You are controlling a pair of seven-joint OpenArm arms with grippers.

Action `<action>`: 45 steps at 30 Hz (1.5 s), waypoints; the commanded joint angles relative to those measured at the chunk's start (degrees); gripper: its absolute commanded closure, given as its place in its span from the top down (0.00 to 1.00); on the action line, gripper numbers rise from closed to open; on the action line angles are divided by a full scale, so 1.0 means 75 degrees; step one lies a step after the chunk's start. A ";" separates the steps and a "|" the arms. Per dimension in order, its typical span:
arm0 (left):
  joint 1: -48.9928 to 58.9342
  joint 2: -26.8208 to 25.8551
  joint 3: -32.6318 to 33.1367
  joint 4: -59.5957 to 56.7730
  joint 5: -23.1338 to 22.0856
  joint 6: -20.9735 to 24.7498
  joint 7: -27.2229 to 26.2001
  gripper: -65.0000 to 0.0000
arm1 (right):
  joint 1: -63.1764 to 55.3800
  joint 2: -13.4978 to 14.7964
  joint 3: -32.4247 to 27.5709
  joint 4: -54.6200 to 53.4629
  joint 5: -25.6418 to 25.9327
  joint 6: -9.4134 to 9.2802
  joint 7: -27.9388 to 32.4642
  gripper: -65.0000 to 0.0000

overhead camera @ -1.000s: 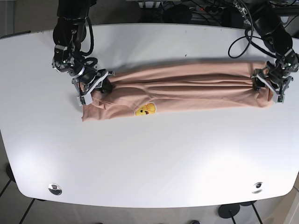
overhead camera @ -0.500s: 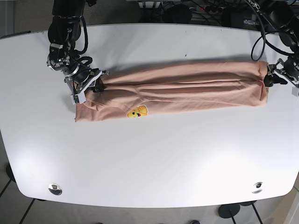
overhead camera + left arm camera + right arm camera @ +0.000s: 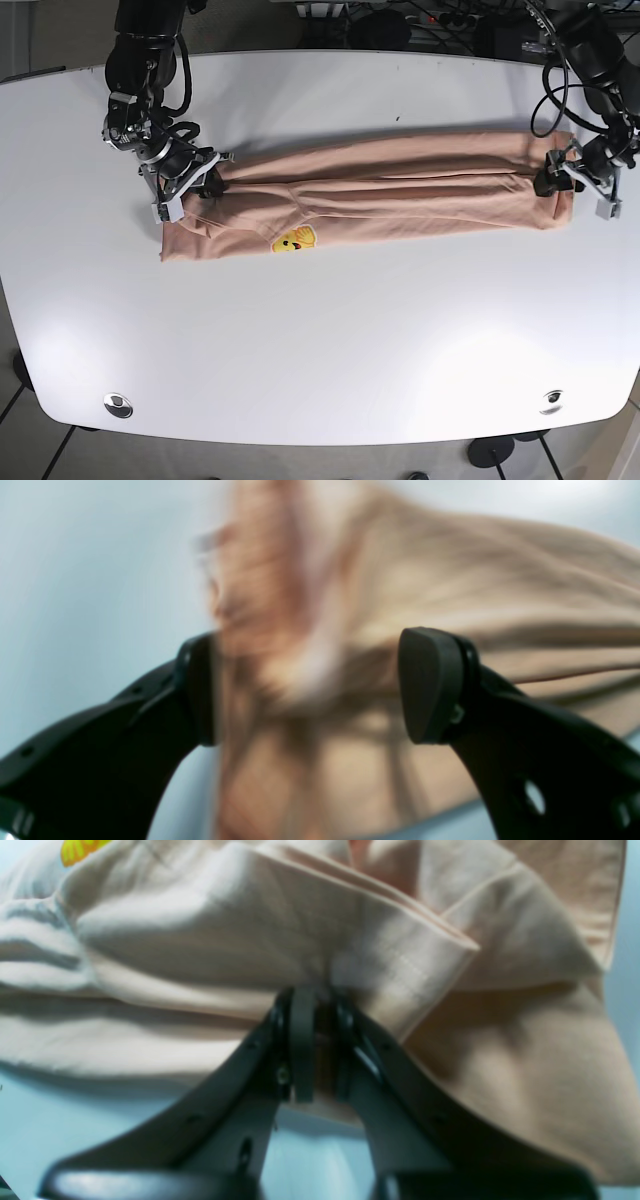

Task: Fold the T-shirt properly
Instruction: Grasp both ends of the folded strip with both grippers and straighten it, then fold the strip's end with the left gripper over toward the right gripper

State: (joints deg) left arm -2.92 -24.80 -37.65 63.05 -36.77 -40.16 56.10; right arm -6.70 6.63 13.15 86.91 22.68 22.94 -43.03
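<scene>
A peach T-shirt (image 3: pixel 380 185) is laid out as a long, narrow folded band across the middle of the white bench (image 3: pixel 320 340), running from one arm to the other. A small yellow printed patch (image 3: pixel 293 240) is seen on the cloth near the end held by the right arm.

The right claw (image 3: pixel 190 185) is placed at that end of the band, on the left side of the base view. In the right wrist view its two black fingers (image 3: pixel 302 1040) are pressed together with a doubled hem of the T-shirt (image 3: pixel 320 925) pinched between them, so the cloth is gripped firmly there. Folds and creases are bunched above the grip, and the bench surface is visible below.

The left claw (image 3: pixel 578 185) is positioned at the opposite end of the band, on the right side of the base view. In the left wrist view, which is blurred, its fingers (image 3: pixel 430 685) are spread wide apart, and the T-shirt's edge (image 3: pixel 310 645) is seen between and beyond them without being clamped. Whether the cloth is touched by either finger cannot be told through the blur.
</scene>
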 commanded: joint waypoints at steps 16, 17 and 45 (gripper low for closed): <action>0.0536 0.1343 0.0032 0.4552 0.0162 0.0022 0.1060 0.06 | -0.0003 -0.0117 0.0011 -0.0002 -0.0251 -0.0087 -0.0282 0.09; 0.0559 0.1671 0.0185 0.4822 0.0162 0.0022 0.1236 0.06 | 0.0008 -0.0117 0.0011 -0.0002 -0.0251 -0.0087 -0.0282 0.09; -0.0472 0.3453 0.5401 0.4587 0.0220 0.1915 0.0732 0.58 | -0.0027 -0.0117 -0.0012 -0.0002 -0.0251 -0.0087 -0.0317 0.09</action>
State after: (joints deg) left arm -5.78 1.23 3.20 96.53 -34.35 -25.85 62.13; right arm -6.63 5.41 13.13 86.89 22.46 22.72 -42.59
